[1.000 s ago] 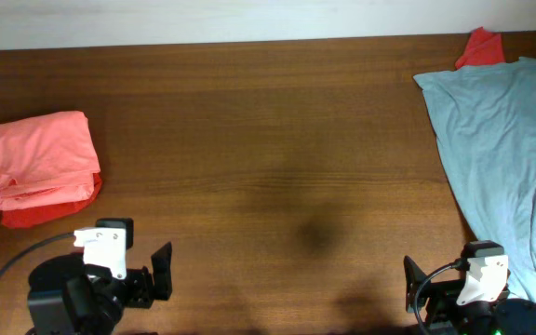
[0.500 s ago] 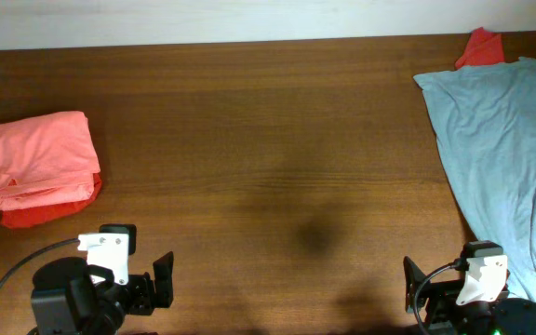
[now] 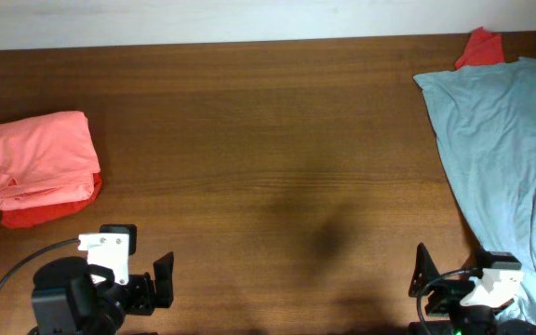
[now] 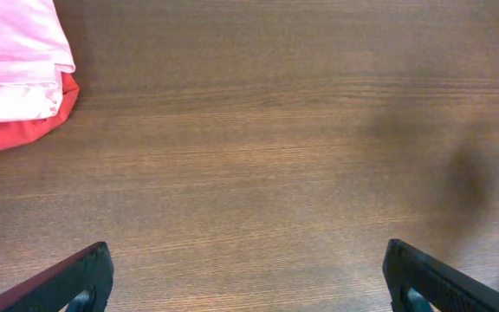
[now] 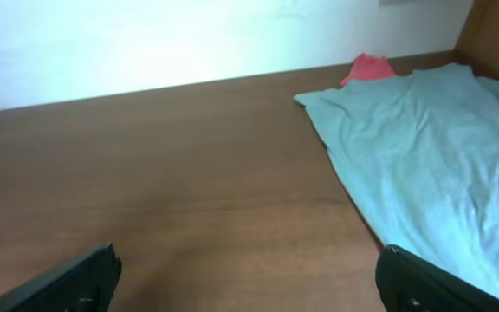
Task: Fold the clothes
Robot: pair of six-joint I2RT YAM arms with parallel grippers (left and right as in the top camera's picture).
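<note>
A folded pink garment (image 3: 40,160) lies on a folded red one (image 3: 49,209) at the table's left; both show in the left wrist view, the pink (image 4: 16,61) above the red (image 4: 20,130). An unfolded light blue-grey garment (image 3: 510,140) is spread at the right edge, also in the right wrist view (image 5: 414,147). A red garment (image 3: 480,46) peeks from under it at the back, also in the right wrist view (image 5: 368,67). My left gripper (image 4: 248,277) is open and empty at the front left (image 3: 161,279). My right gripper (image 5: 249,277) is open and empty at the front right (image 3: 426,274).
The brown wooden table (image 3: 268,140) spans the view, with a white wall (image 5: 145,43) behind its far edge. The blue-grey garment hangs over the right table edge.
The left arm drew back toward the front edge one second ago, then stayed still. The right arm has just moved slightly right and away from the front edge.
</note>
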